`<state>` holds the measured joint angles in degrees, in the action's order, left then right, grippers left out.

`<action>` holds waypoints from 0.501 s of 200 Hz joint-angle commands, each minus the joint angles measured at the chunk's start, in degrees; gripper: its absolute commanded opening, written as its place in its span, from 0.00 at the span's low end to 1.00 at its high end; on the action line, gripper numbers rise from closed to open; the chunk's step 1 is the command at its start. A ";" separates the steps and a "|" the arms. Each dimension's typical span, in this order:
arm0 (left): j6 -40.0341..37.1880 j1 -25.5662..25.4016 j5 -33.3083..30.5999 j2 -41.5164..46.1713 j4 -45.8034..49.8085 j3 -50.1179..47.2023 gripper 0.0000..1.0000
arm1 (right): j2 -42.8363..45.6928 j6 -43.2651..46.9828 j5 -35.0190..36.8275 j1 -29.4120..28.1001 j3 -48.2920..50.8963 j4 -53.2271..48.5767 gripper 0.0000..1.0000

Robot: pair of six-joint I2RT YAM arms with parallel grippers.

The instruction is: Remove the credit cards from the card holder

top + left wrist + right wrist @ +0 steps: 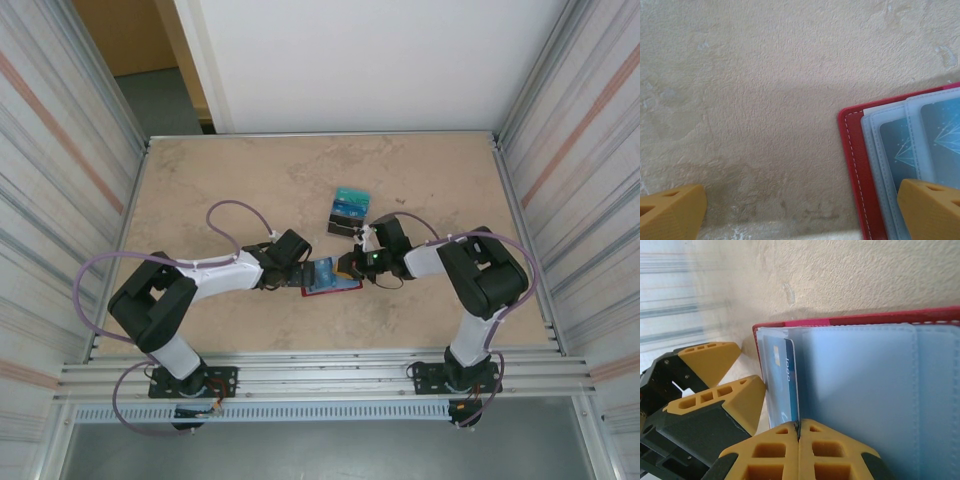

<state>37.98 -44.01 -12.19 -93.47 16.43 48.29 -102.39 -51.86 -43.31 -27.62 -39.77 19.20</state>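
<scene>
Pinch: your right gripper (799,434) clamps credit card (782,375) edge; left gripper (800,215), spread wide, likely pins card holder (852,165) so card slides out.

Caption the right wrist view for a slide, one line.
Right gripper pinches the edge of a blue credit card sitting in the open red card holder.

Red card holder (332,285) lies open toward the table's near edge, teal credit cards (900,145) tucked in its pockets; loose cards (350,207) piled just beyond.
</scene>
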 commanded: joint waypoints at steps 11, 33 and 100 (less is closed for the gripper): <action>-0.52 -0.20 -1.74 -1.00 4.23 -0.03 0.99 | 2.54 2.54 1.72 0.34 0.42 -4.36 0.00; -1.76 -0.20 -1.76 -0.73 4.23 1.29 0.99 | 2.72 2.81 1.91 0.37 0.30 -4.83 0.00; -4.74 -1.08 -1.22 0.71 4.23 5.89 0.99 | 2.37 2.63 1.90 -0.38 -0.21 -4.74 0.00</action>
<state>35.48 -44.12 -12.29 -93.47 19.27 51.68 -101.19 -50.46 -42.02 -27.68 -39.77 16.23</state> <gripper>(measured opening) 0.987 0.061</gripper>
